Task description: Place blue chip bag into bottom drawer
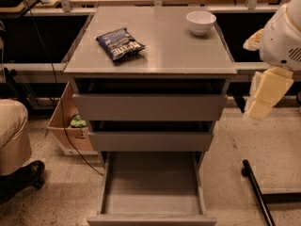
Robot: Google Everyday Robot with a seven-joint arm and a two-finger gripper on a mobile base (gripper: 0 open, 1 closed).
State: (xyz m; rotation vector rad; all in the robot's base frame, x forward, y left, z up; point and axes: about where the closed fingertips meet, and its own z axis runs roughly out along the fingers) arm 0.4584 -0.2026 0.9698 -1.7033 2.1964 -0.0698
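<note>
The blue chip bag (120,44) lies flat on the left part of the grey cabinet's top (160,55), dark navy with white lettering. The bottom drawer (151,206) is pulled wide out at the cabinet's foot, and its shallow grey tray is bare inside. My gripper (259,108) hangs cream-coloured under the white arm (282,36), to the right of the cabinet higher than the cabinet's top. It is well away from the bag and holds nothing that I can see.
A white bowl (201,22) stands at the back right of the cabinet top. The two upper drawers (149,107) stand slightly out. A cardboard box (68,126) and a seated person's leg and shoe (14,149) are to the left. A black bar (256,192) lies on the floor at the right.
</note>
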